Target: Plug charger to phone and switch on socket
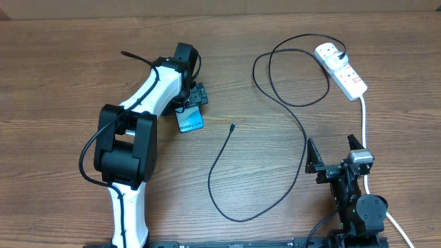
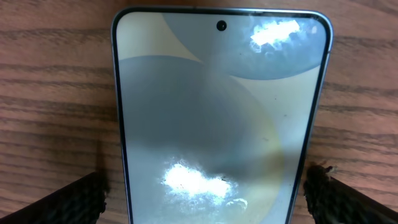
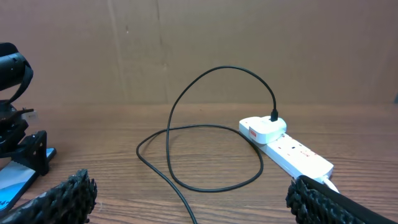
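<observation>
The phone (image 1: 190,121) lies flat on the table, and its pale blue screen (image 2: 221,118) fills the left wrist view. My left gripper (image 1: 193,102) (image 2: 206,182) stands open over one end of it, a finger on each side, with a small gap to each edge. The charger (image 1: 303,138) is a thin black cable, its plug (image 1: 342,54) (image 3: 273,118) sitting in the white socket (image 1: 342,70) (image 3: 292,152). The cable's free tip (image 1: 233,127) rests on the wood to the right of the phone. My right gripper (image 1: 335,153) (image 3: 189,194) is open and empty, near the front edge.
The socket's thick white cord (image 1: 363,117) runs down past my right arm to the front edge. The charger cable loops widely (image 3: 186,93) across the middle of the table. A brown wall (image 3: 199,43) stands behind the table.
</observation>
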You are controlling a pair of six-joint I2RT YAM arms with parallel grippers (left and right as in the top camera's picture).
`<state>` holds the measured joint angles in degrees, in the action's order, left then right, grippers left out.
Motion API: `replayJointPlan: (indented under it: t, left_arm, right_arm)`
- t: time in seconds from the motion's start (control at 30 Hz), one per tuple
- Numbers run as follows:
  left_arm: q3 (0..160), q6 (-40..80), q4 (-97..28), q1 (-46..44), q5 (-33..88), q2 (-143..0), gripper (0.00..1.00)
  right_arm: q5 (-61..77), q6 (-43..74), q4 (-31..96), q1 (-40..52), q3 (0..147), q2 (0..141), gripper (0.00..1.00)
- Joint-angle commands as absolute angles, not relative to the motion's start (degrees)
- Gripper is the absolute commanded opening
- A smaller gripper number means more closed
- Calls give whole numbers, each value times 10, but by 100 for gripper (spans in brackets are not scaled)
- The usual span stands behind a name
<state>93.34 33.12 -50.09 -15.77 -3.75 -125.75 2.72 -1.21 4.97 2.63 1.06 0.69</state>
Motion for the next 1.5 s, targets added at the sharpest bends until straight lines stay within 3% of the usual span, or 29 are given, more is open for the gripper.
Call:
replayJointPlan:
  t: [0.0,0.3,0.7,0.9,1.47]
  left_arm:
    - [935,343,-503,-159,-44,-1263,97]
    - [935,343,-509,-159,-44,-1264,84]
    - [920,343,-507,-158,-44,-1264,80]
    - [920,343,-507,-158,-44,-1264,69]
    - [1019,343,-620,-157,-13,-1263,71]
  right_arm:
    - [26,-8,46,26,4,2,100]
    - [26,-8,46,26,4,2,100]
    - [26,-8,46,26,4,2,100]
    - [26,-8,46,26,4,2,100]
    - [26,-8,46,26,4,2,100]
